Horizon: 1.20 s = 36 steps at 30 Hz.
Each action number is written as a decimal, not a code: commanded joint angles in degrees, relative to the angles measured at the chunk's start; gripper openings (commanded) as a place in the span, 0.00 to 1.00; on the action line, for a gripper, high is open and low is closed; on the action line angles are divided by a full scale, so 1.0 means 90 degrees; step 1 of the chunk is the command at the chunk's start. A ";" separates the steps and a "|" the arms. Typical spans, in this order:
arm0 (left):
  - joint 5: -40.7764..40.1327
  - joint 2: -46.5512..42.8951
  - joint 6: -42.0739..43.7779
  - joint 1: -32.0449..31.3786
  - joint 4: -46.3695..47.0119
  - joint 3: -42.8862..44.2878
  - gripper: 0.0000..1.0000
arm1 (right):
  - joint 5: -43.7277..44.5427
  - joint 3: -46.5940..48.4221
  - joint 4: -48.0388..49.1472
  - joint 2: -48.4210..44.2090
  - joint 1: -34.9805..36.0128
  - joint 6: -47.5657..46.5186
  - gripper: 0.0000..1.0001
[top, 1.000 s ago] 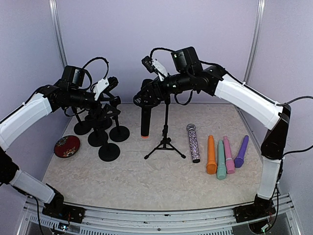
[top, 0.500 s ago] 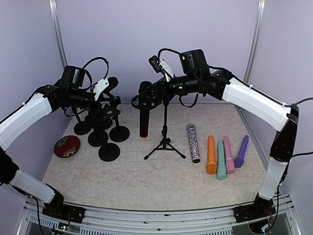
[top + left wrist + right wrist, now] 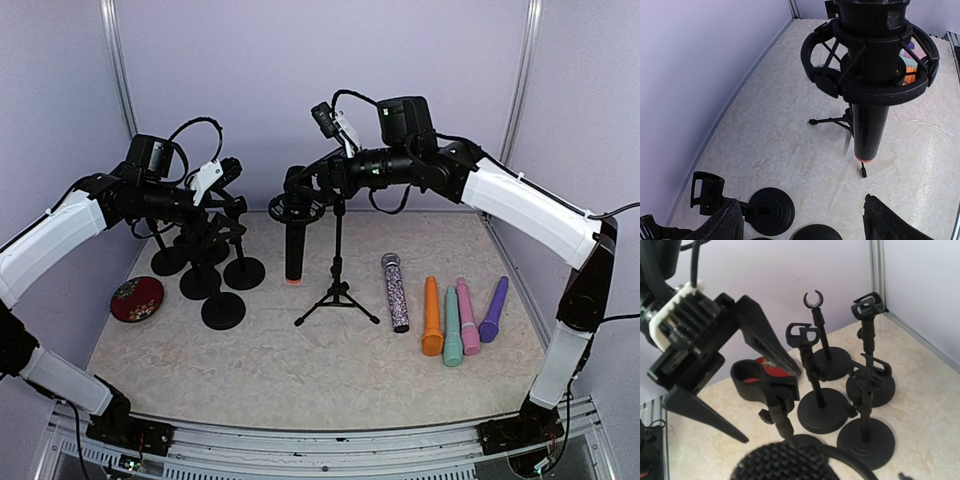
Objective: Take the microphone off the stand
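A black microphone [image 3: 295,235] hangs upright in the ring-shaped shock mount [image 3: 297,208] of a black tripod stand [image 3: 338,292]. My right gripper [image 3: 303,183] is at the microphone's head from the right and is fairly wide open. In the right wrist view only the mesh head [image 3: 785,462] shows at the bottom edge; the fingers are hidden. My left gripper [image 3: 228,186] is open and empty, left of the stand, above the small stands. The left wrist view shows the microphone [image 3: 870,127] in its mount [image 3: 870,75] ahead of the open left gripper [image 3: 800,200].
Several small black stands with round bases [image 3: 222,310] stand at the left, with a red round tin [image 3: 137,298] beside them. At the right lie a glitter microphone [image 3: 396,292] and orange [image 3: 432,318], teal [image 3: 453,328], pink [image 3: 468,318] and purple [image 3: 494,310] ones.
My right arm's wrist has risen and swung to the right while its fingers stay at the microphone's head. The microphone's lower end has shifted slightly left. The left arm has not moved.
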 commanded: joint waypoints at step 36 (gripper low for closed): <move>0.0037 -0.0203 0.0155 0.0002 -0.0153 -0.0076 0.80 | 0.0346 0.1441 0.0002 -0.0293 0.0055 -0.0530 0.26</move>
